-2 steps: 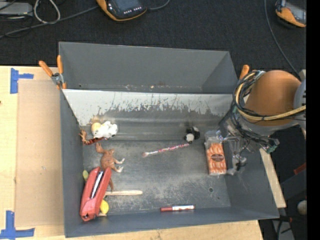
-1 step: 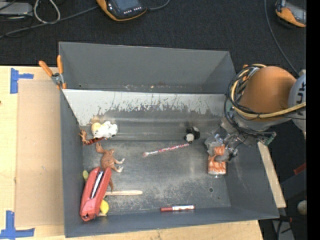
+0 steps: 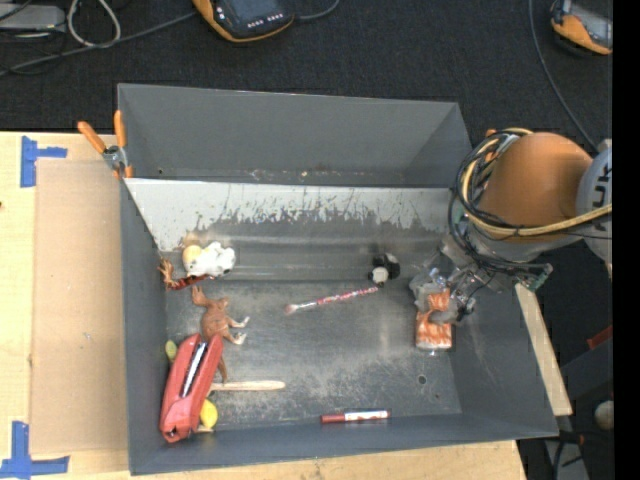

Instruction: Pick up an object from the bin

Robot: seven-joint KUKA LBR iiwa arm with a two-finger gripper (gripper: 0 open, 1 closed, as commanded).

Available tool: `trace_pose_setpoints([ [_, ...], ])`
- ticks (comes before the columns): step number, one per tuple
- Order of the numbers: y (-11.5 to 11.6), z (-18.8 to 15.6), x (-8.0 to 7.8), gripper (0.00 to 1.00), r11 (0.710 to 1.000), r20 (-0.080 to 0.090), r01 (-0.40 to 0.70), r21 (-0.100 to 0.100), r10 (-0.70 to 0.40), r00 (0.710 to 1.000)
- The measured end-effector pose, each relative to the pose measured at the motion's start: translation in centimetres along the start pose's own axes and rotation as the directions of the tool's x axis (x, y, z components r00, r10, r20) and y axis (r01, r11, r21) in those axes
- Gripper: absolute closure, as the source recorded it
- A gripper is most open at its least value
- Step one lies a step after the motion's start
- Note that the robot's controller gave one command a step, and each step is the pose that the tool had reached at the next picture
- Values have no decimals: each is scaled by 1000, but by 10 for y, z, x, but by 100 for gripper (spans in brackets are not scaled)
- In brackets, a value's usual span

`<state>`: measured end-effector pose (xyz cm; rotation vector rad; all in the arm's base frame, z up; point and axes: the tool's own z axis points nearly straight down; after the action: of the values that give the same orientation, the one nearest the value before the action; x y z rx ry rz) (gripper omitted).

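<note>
Orange-and-white crumpled thing (image 3: 434,334) lies on the floor of the bin (image 3: 300,168), well to the right of the pink striped stick (image 3: 331,297) and a little lower than it. Far left of the pink striped stick, a white and yellow soft toy (image 3: 208,260) sits against the back wall. Left of the stick and lower, a brown animal figure (image 3: 216,320) lies above a long red stapler-like thing (image 3: 190,376), which has a yellow ball (image 3: 208,414) at its lower end. A pale wooden stick (image 3: 246,386) lies below and left of the pink one, just beside the red thing. Below the pink stick, near the front wall, lies a red and white pen (image 3: 354,417). Just right of the pink stick's upper end sits a small black and white ball (image 3: 381,268). Further right, the tool (image 3: 441,304) hangs at the orange-and-white thing's upper end. Whether the tool is apart, together or clamped on that thing, I cannot tell.
</note>
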<state>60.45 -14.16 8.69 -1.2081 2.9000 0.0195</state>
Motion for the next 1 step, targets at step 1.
trace_pose_setpoints([
  [1,-1,-106,6,100,1000,3,-30,-1,30,1000],
])
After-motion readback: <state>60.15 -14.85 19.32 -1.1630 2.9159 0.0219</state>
